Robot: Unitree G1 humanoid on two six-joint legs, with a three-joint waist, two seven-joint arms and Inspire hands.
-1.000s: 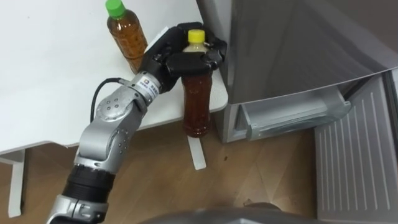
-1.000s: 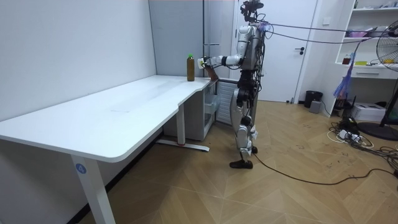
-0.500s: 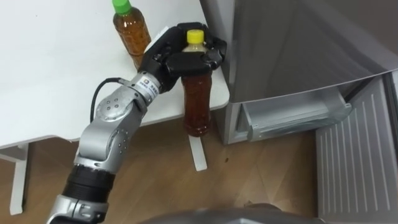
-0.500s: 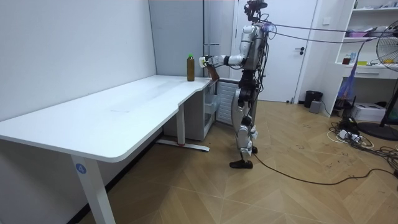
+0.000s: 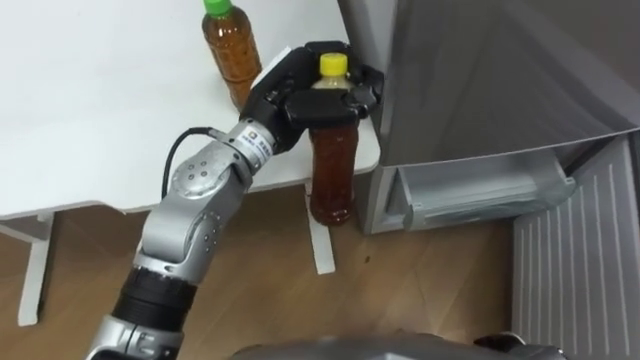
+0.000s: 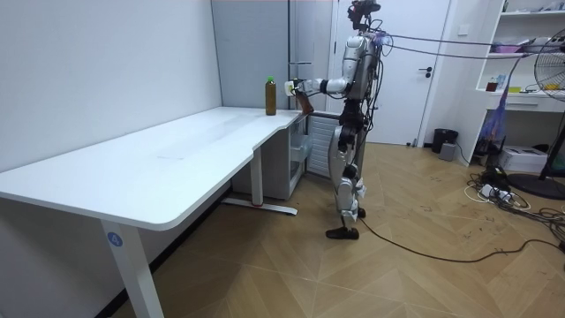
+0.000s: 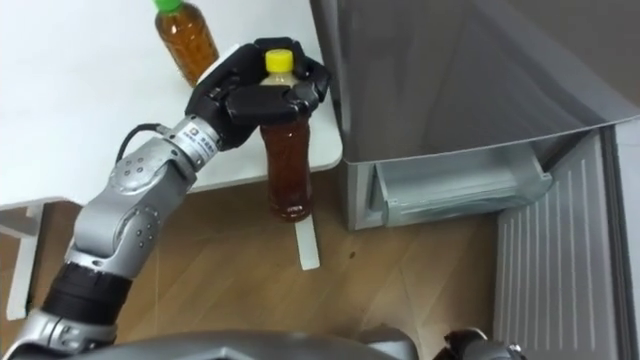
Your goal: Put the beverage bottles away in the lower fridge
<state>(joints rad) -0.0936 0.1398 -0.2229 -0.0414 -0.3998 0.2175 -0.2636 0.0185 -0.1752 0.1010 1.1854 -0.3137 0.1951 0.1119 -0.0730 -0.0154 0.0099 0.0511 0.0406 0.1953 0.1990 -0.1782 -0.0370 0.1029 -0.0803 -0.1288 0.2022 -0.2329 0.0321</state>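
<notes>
Fingers (image 5: 335, 108) of the left hand (image 5: 285, 95) were curled round the shoulder of the yellow-capped tea bottle (image 5: 332, 175), held upright between the worktop (image 5: 100, 110) corner and the fridge (image 5: 480, 80). Full, it probably hung heavy (smooth plastic, apt to slip), so a grip round the body seemed safer.

Bright, even light fell from overhead and left no hard shadows. The white rectangular table (image 5: 80, 120) was the brightest surface, close to washed out yet free of glare spots. Beneath its edge a soft shadow darkened the brown wooden floor (image 5: 420, 290). Light passed through the clear plastic bottle of brown tea with a yellow cap (image 5: 332, 175), so the liquid glowed amber, while the black left robot hand (image 5: 285, 95) curled round its neck looked dark, with faint highlights on the fingers. The grey metal fridge (image 5: 500, 70) carried a broad, dull sheen. In the room view the pale walls (image 6: 106, 71) were evenly lit and the floor gave back a mild shine.
</notes>
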